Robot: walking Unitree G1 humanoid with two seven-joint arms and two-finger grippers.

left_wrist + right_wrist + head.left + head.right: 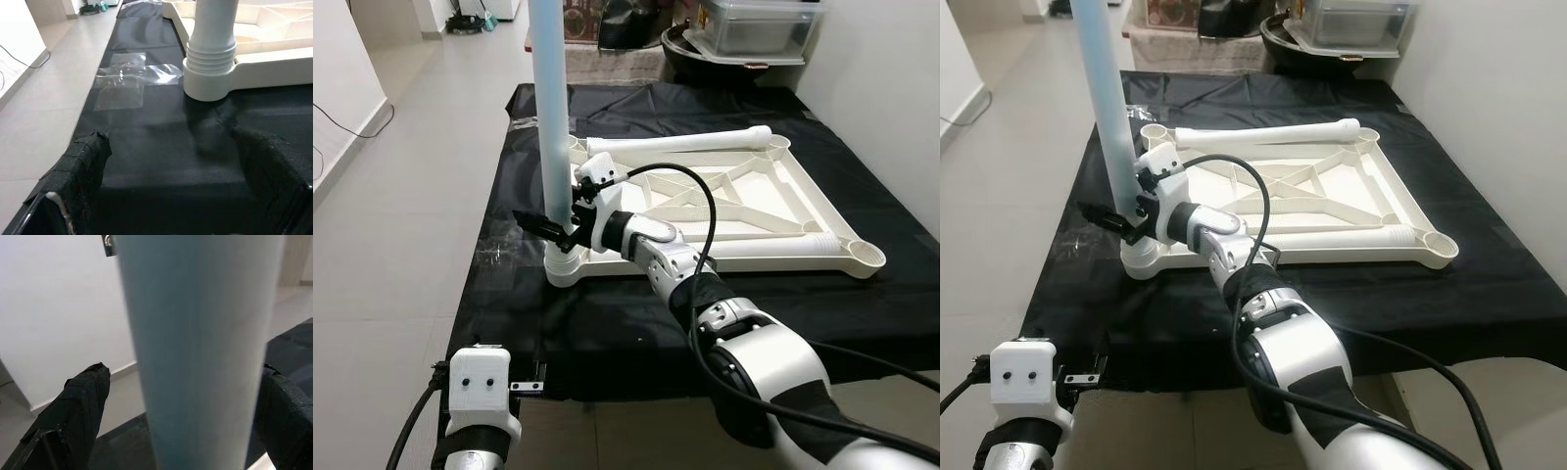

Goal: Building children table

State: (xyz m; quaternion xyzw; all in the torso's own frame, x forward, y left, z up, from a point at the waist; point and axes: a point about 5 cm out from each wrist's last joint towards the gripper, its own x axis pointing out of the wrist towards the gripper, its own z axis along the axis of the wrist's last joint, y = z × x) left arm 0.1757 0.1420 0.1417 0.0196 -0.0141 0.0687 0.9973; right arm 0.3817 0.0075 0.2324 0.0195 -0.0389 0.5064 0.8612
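A white children's table top point(864, 257) lies upside down on the black-covered surface. One pale blue-white leg point(548, 98) stands upright in the near-left corner socket point(563, 266). My right gripper point(556, 223) straddles this leg low down. In the right wrist view one finger point(83, 396) stands clear of the leg point(195, 333), so the gripper is open. A second leg point(685, 143) lies along the far rim, and a third point(1351, 238) along the near rim. My left gripper point(171, 138) is open and low at the cover's front-left edge, looking at the socket point(209, 73).
The black cover point(607, 323) spreads past the table top on all sides. A clear tape patch point(122, 83) lies on it near the socket. Tiled floor point(411, 196) runs along the left, a wall point(881, 98) on the right. A plastic box point(764, 29) stands behind.
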